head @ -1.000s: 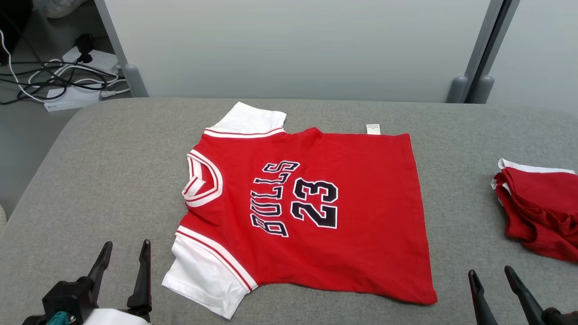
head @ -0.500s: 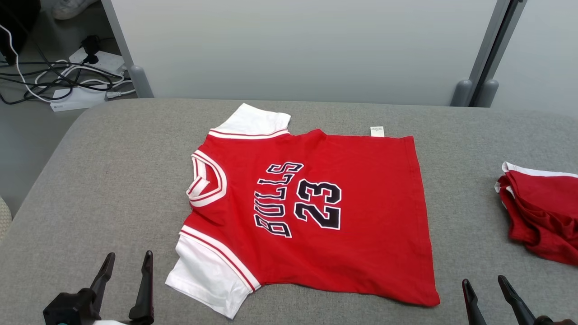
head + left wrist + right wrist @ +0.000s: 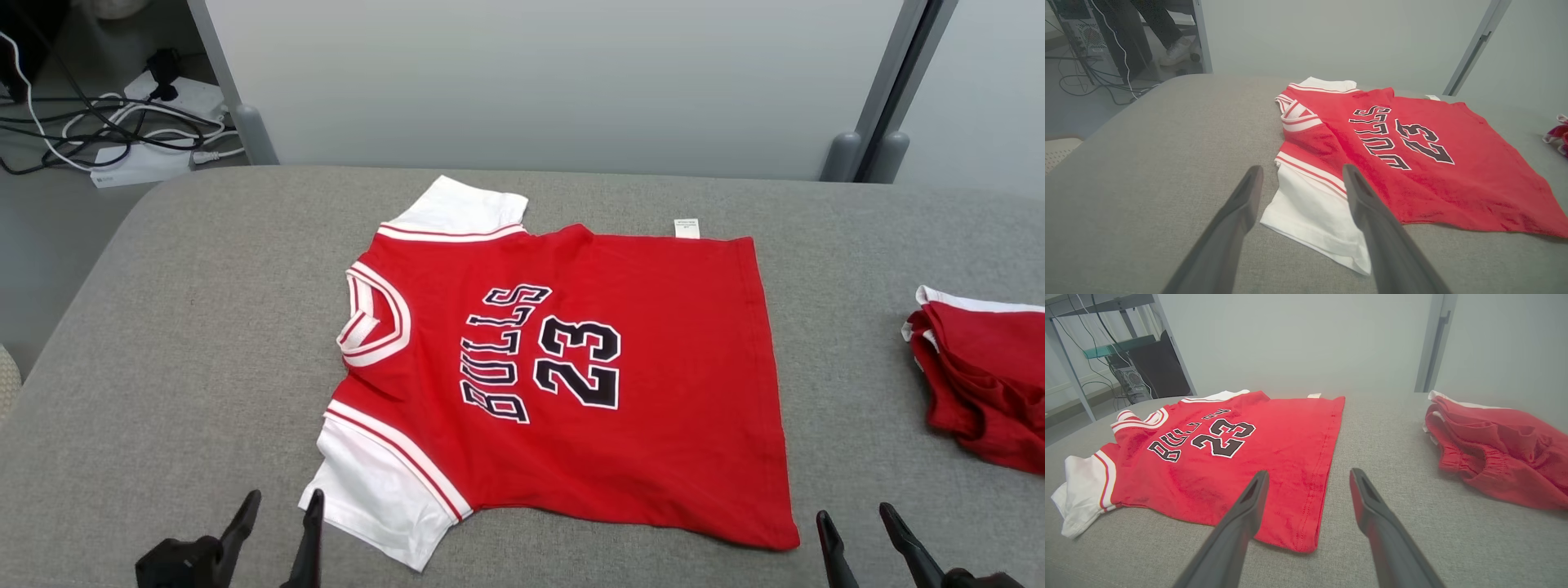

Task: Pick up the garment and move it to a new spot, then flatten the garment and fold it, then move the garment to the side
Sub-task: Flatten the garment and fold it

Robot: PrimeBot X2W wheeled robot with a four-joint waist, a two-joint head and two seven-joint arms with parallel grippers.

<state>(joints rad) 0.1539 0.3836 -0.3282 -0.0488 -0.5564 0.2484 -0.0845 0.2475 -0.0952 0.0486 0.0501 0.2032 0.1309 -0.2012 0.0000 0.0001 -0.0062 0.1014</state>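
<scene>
The garment (image 3: 563, 376) is a red jersey with white sleeves and "BULLS 23" in black. It lies flat on the grey padded surface (image 3: 188, 343), collar to the left, hem to the right. My left gripper (image 3: 282, 510) stands open at the bottom left, just beside the near white sleeve (image 3: 1310, 212), which lies between its fingers in the left wrist view. My right gripper (image 3: 853, 523) is open at the bottom right, just past the jersey's near hem corner (image 3: 1298, 535). Neither holds anything.
A second red garment (image 3: 980, 376) lies crumpled at the right edge of the surface, also seen in the right wrist view (image 3: 1498, 457). Cables and a power strip (image 3: 131, 139) lie on the floor at the back left. A grey wall stands behind.
The left gripper has moved right, toward the near white sleeve. The right gripper has shifted slightly left. The camera has shifted a little; the jersey lies as before.
</scene>
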